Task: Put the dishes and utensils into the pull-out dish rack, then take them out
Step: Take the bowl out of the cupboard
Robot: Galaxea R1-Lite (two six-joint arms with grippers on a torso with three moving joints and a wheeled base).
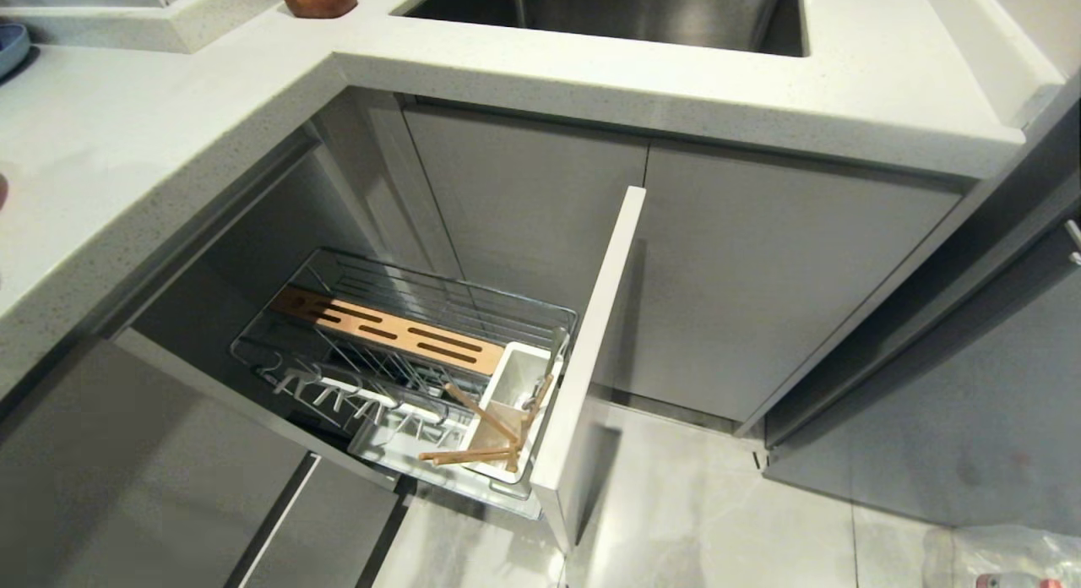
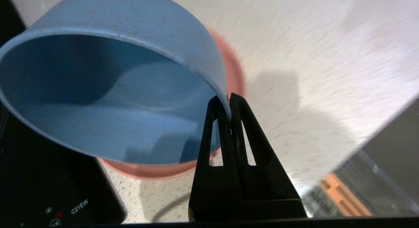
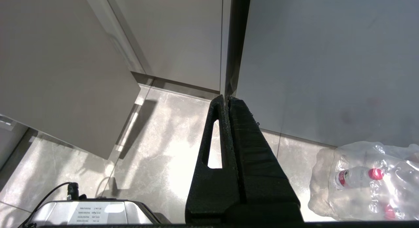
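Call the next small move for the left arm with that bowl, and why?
Probably carry the pale blue bowl toward the pull-out dish rack. The left end effector is shut on the bowl's rim, holding it tilted above the pink plate on the counter, and the rack stands pulled out with only the chopsticks in its caddy.

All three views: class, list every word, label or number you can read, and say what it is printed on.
"C21EW": white print on the black appliance on the counter.
Label on the silver box on the floor: upside down, too small to read.
Bottle labels inside the plastic wrap: unreadable.
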